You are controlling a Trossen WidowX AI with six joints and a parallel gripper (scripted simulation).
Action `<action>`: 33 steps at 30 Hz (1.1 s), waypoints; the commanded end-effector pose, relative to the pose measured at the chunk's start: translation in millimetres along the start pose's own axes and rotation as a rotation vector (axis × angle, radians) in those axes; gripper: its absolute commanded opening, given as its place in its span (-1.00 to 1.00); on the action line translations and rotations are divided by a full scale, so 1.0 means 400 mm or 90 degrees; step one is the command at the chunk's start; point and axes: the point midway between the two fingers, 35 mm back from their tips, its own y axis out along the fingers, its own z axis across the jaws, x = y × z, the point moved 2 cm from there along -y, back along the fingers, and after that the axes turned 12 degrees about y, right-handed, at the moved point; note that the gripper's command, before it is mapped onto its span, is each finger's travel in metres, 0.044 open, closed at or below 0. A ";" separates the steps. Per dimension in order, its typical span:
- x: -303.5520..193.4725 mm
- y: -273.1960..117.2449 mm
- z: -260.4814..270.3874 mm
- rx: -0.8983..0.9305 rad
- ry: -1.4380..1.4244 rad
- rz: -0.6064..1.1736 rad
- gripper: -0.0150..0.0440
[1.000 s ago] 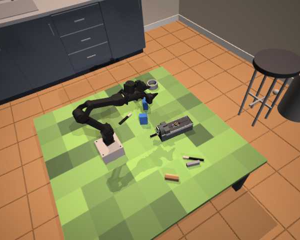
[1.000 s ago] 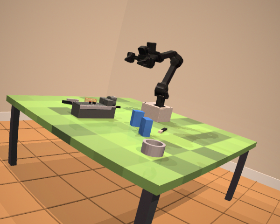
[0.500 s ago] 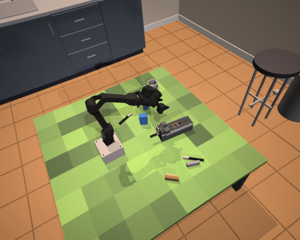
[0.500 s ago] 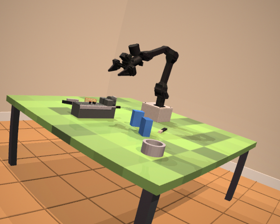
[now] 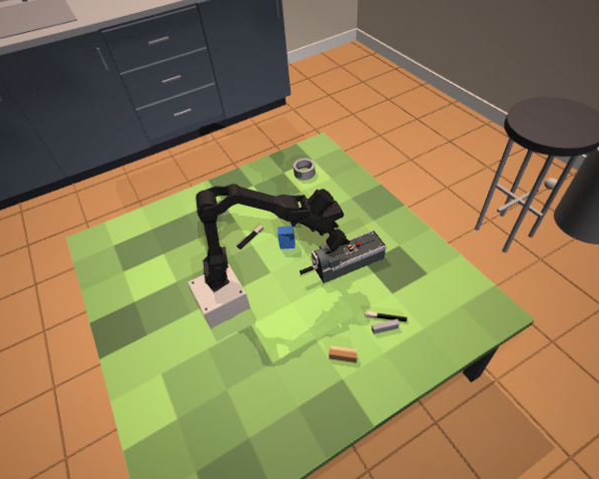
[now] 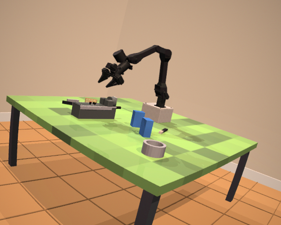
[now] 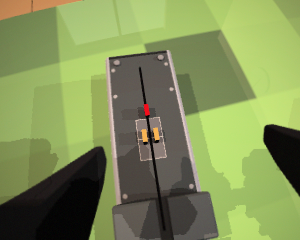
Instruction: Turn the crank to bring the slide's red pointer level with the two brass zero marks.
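Observation:
The dark grey machine (image 5: 355, 263) (image 6: 94, 113) (image 7: 177, 165) stands on the green table. Its red pointer (image 5: 357, 243) (image 7: 146, 110) sits in the slot, off the two brass marks and farther from the crank end; a gap shows between them in the wrist view. The marks are a left brass mark (image 7: 144, 135) and a right brass mark (image 7: 156, 134). The black crank handle (image 5: 306, 269) (image 6: 118, 107) sticks out low at the end nearer the arm's base; it is outside the wrist view. My gripper (image 6: 102, 84) (image 7: 183, 143) is open and empty, above the machine, touching nothing.
Two blue blocks, one nearer the machine (image 5: 286, 239) (image 6: 137, 119) and one farther (image 6: 146, 127), stand upright. A grey ring (image 5: 303, 176) (image 6: 152, 150) lies beyond them. A black-and-white stick (image 5: 248, 239) lies near the base. Another stick (image 5: 389, 316), a grey bar (image 5: 385, 326) and an orange block (image 5: 342, 354) lie opposite.

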 end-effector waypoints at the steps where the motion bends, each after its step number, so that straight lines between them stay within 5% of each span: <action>1: -0.040 0.044 -0.003 0.000 -0.004 0.008 1.00; 24: -0.091 0.092 -0.006 0.000 -0.004 0.008 1.00; 33: 0.005 -0.008 -0.001 0.000 0.000 0.008 1.00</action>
